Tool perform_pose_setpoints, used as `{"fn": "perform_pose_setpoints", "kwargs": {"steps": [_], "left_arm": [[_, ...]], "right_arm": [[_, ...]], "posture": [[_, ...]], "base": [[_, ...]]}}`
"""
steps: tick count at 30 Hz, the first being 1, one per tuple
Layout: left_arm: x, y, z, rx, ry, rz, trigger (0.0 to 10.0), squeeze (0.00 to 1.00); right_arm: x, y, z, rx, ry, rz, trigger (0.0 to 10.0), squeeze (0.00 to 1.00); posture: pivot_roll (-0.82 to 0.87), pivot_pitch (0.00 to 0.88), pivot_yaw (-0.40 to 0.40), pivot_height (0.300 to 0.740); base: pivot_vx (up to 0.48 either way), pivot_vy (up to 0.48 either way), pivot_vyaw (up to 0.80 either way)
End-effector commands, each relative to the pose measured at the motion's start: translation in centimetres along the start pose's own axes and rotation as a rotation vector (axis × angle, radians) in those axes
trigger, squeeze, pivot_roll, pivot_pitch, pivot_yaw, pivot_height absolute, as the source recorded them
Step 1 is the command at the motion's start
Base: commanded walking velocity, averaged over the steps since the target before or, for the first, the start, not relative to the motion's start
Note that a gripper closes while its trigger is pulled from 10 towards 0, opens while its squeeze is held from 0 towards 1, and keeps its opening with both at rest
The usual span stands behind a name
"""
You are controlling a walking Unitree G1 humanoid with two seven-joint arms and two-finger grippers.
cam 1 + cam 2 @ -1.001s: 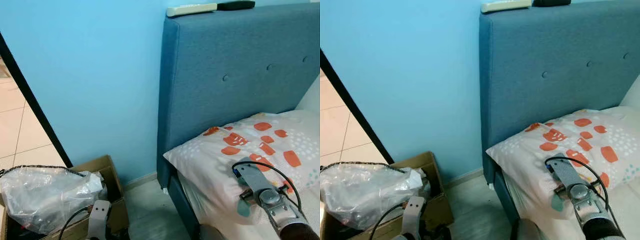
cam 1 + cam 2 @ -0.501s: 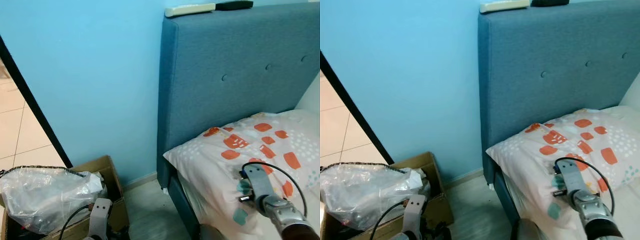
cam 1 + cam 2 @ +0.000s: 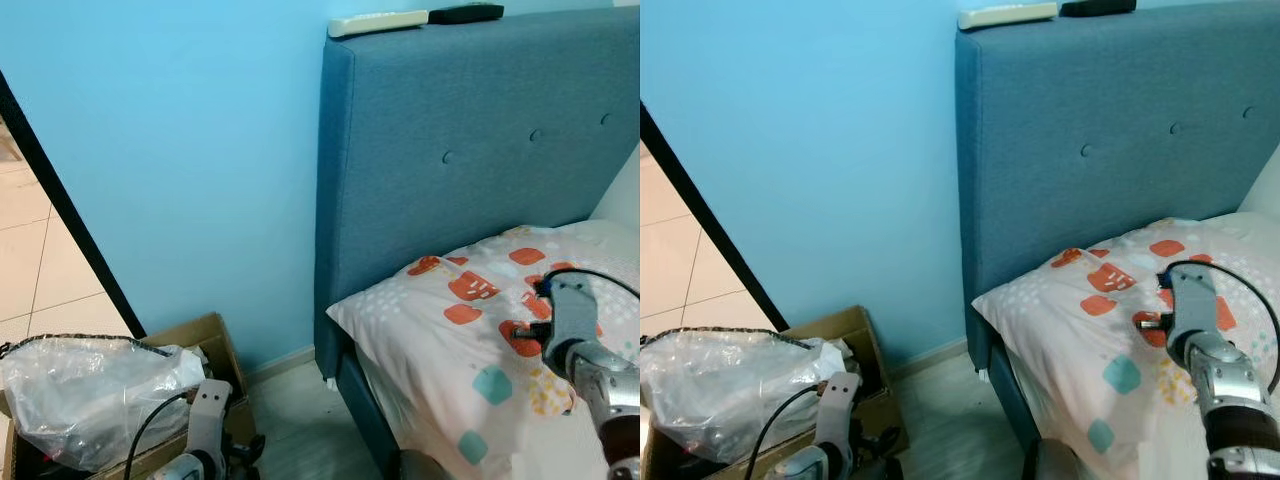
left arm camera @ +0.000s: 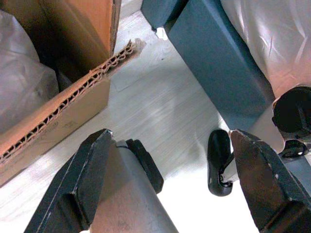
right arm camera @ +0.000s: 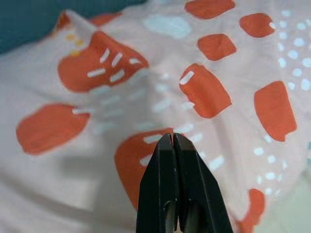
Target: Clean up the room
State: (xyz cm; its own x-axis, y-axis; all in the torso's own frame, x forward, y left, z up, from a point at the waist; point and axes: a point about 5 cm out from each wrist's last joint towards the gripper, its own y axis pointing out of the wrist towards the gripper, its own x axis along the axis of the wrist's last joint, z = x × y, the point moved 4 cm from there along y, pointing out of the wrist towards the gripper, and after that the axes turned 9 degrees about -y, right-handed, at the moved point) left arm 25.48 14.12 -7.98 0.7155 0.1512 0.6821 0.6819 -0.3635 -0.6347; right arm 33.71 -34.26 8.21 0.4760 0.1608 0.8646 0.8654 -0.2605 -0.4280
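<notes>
Right gripper (image 5: 173,145): fingers pressed together, empty, tips over an orange patch of the pillow (image 3: 470,340), likely poised to straighten it.
Pillow: at the bed's head corner, against the headboard (image 3: 470,130).
Left gripper (image 4: 165,170): fingers spread, hanging idle over floor beside the cardboard box (image 3: 200,335).
Headboard top edge: two remotes (image 3: 378,21).

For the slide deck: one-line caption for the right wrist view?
Right gripper, fingers shut, poised over the orange-patterned pillow beside the blue headboard.
</notes>
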Motion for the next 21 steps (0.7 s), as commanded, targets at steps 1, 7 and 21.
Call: {"fn": "perform_pose_setpoints", "kwargs": {"steps": [1,7,21], "left_arm": [[-0.2,-0.1,0.6,0.048,0.010,0.023,10.0,0.00],[2.7,0.4,1.3,0.149,-0.074,-0.084,10.0,0.00],[3.6,1.2,0.1,0.161,-0.123,-0.097,10.0,0.00]], "right_arm": [[-2.2,0.4,1.5,-0.004,0.118,0.007,10.0,0.00],[-5.4,0.5,7.2,0.094,0.182,0.027,10.0,0.00],[-7.8,-0.9,17.3,0.329,0.099,0.055,10.0,0.00]], "posture": [[0.06,0.018,-0.013,0.618],[0.06,0.006,-0.022,0.638],[0.05,0.000,-0.011,0.683]], "base": [[0.000,0.000,0.00],[0.000,0.000,0.00],[0.000,0.000,0.00]]}}
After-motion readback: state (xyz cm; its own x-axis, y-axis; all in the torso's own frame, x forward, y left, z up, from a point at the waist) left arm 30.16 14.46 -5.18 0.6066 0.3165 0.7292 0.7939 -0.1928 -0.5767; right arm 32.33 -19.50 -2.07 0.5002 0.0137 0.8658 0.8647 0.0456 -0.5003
